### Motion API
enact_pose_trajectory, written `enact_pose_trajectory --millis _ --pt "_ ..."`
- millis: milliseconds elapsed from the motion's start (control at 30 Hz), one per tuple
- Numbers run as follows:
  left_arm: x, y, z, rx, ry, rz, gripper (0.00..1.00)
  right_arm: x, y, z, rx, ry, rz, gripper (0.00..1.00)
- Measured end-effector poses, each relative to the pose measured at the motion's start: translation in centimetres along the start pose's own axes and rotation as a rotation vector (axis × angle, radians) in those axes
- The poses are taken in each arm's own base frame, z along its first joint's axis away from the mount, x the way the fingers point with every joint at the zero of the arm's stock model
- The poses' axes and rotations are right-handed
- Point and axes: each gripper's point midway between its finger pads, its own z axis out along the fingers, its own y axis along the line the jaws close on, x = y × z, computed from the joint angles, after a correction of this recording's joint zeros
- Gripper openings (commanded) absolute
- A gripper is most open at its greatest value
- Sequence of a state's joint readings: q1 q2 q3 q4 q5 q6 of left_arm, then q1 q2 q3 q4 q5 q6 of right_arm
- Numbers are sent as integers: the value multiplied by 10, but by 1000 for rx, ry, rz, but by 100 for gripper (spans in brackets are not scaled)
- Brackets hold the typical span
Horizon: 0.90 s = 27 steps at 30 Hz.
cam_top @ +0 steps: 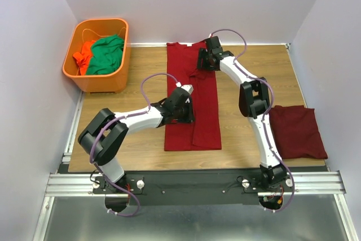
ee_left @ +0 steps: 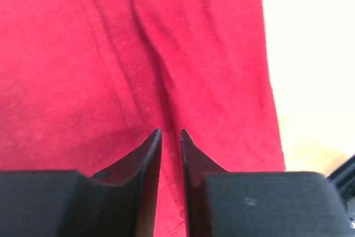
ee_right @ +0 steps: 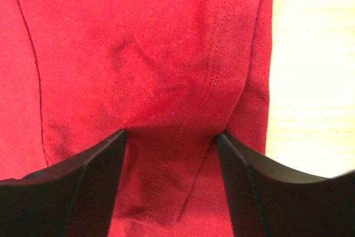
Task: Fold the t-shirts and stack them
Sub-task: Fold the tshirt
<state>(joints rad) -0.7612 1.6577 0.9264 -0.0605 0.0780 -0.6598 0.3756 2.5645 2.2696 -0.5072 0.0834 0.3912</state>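
Note:
A maroon t-shirt lies in the middle of the wooden table, folded lengthwise into a long strip. My left gripper is low on its middle; in the left wrist view the gripper has its jaws nearly together, just above a crease of the red cloth. My right gripper is at the shirt's far end. In the right wrist view the gripper is open wide over a folded-in sleeve with a stitched hem. A second maroon t-shirt lies folded at the right.
An orange basket stands at the back left with a green garment and a bright orange garment in it. Walls close in the table on the left, back and right. A metal rail runs along the near edge.

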Motion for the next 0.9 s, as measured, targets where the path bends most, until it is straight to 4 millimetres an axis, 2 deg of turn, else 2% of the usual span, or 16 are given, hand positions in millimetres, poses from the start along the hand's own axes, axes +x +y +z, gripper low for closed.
enact_pose_trajectory --millis 167,233,333,433,500,533,600,633,800,900 --pt "2 -6 -2 42 6 5 36 -3 3 -10 -20 11 -2 78" --pt "9 -6 -5 57 17 6 37 -7 4 -25 -27 8 4 78" --pt "22 -2 -11 65 37 6 37 -9 7 -65 -48 11 29 77" --pt "35 -1 -17 84 48 13 38 -6 7 -114 -73 4 63 76" --pt "40 -3 -19 97 54 20 38 11 1 -148 -74 15 80 75" --pt "45 -6 -20 110 58 29 38 16 1 -159 -80 8 85 75" --pt "50 -12 -21 127 57 44 38 51 -6 -183 -86 25 89 74" --pt "52 -14 -21 134 58 50 38 74 -12 -196 -83 51 88 74" --pt "70 -17 -21 155 64 50 38 165 -30 -234 -88 140 86 72" --pt "89 -15 -22 150 87 38 36 198 -36 -254 -109 160 99 72"
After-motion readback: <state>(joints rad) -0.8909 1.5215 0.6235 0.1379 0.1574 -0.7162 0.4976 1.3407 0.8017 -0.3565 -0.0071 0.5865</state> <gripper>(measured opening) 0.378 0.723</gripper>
